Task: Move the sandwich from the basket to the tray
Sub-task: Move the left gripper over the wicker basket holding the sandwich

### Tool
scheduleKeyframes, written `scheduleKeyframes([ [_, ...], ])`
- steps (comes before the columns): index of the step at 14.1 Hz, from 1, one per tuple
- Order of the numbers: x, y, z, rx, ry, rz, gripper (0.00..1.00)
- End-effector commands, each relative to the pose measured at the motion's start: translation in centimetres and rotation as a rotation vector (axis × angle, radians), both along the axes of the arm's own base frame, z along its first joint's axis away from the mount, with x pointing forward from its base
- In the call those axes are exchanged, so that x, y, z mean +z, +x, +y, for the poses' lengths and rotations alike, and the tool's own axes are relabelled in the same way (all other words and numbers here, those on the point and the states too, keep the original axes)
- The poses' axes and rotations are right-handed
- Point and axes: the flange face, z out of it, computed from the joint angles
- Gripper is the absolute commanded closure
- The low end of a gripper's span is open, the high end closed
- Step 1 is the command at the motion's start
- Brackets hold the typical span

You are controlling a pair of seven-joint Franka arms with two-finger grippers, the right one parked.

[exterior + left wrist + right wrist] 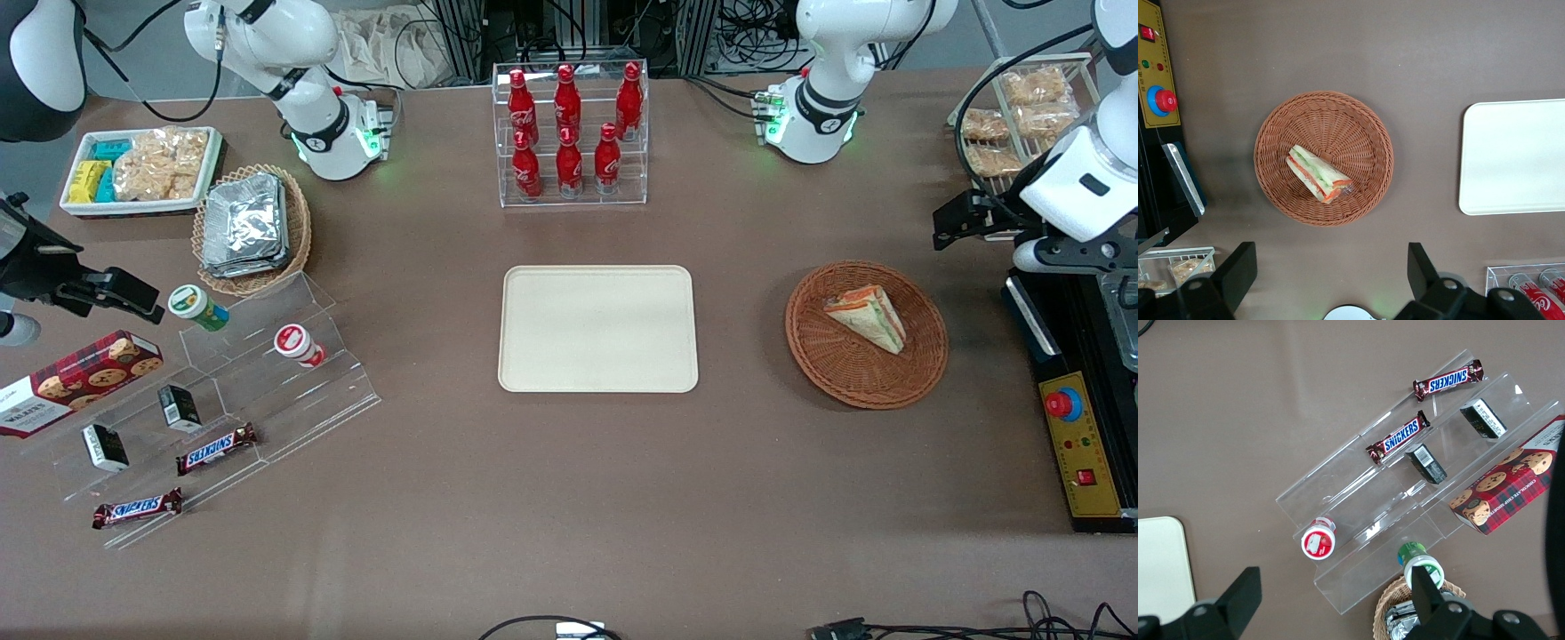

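Tool [1328, 280]: fingers [1238, 270] spread wide, nothing held, nothing touched. In the left wrist view it hangs above bare desk [1338, 47] just beside the basket [1368, 130], clear of the rim. In the front view the tool's black fingers show beside the arm's white housing at the working arm's end of the desk.

Sandwich [867, 317]: lies on its side in the basket, bread pale, green, orange and red layers showing. It touches the wicker only.

Tray [597, 328]: cream, flat on the desk, well apart from the basket, toward the parked arm's end from it. The front view shows it whole; the left wrist view cuts it off at the frame edge.

Seen only in the front view in full: rack of red bottles [569, 133], farther from the camera than the tray. The left wrist view catches only the bottles' bottom ends and part of their labels.

A yellow control box with red button [1165, 101] stands beside the basket, partly cut off in the left wrist view.
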Motion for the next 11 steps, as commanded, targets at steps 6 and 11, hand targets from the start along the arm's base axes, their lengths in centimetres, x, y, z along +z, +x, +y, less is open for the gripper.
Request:
scheduleKeyframes([
  [6,-0.7,0.7,0.5,-0.007,0.007,0.030,0.00],
  [11,-5.4,-0.1,1.3,0.052,0.061,0.034,0.00],
])
